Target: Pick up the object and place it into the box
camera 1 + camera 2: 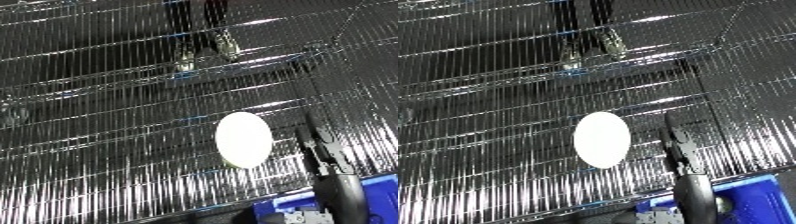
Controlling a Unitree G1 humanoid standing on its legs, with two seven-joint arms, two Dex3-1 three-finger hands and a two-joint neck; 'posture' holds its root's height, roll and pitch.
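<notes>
Blue bin [373, 192] sits nearest, only its rim corner showing at the lower right edge of both views, apparently below or in front of the wire shelf [107, 150]. Left of it, resting on the shelf's wires, lies the task's thing: one white oval disc [243, 139], flat-looking, pale and unmarked; cannot tell what it is made of. Just beside it to the right stands the right robot hand [322, 150], black, its slim fingers pointing upward along the disc's right edge and apart from it, though only narrowly. Fingers look straight, curled round nothing, so I read the hand as unclenched and empty. Left robot hand shows in neither view. Progress, as a judgement: early. Disc not yet grasped, not lifted, a round greenish thing visible inside the bin's shown corner. Left to do: close on the disc, lift it clear of the wires, carry it down and right to the bin, let go. Count: one disc, one bin, one robot hand in view, one wire shelf surface with more wire tiers behind it. Pair of shoes [206, 50] visible through the mesh at the top, not touching anything of the task.
</notes>
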